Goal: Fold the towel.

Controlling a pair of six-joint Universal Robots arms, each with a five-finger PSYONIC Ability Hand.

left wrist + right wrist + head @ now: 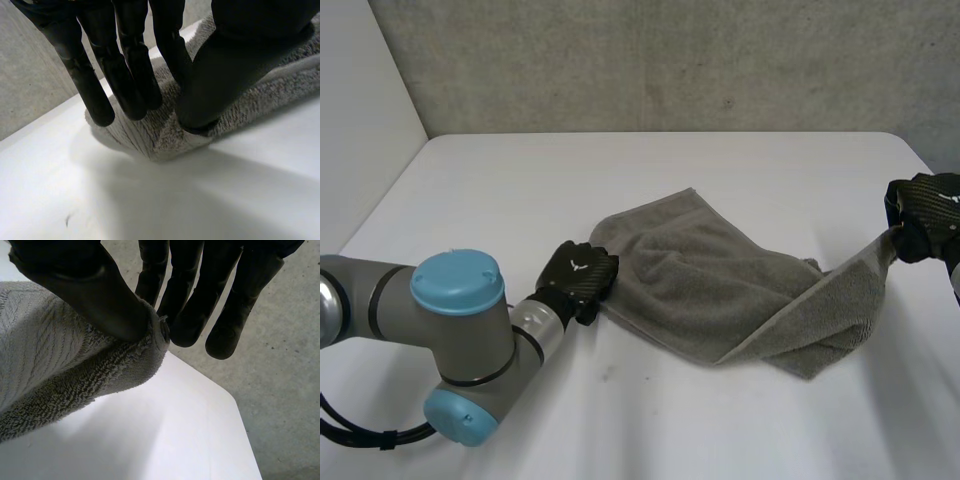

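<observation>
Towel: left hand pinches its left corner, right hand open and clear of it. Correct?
No. The right hand is not open: its thumb and fingers pinch the right corner of the towel, held above the table, as the right wrist view shows. The left hand does pinch the left corner.

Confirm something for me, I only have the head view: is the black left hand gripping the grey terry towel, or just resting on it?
Observer: Gripping. In its wrist view, the left hand pinches a corner of the grey terry towel between thumb and fingers, low at the white table.
Operator: And the right one?
Observer: The right hand pinches another corner between its thumb and fingertips, with that corner held clear above the table.
</observation>
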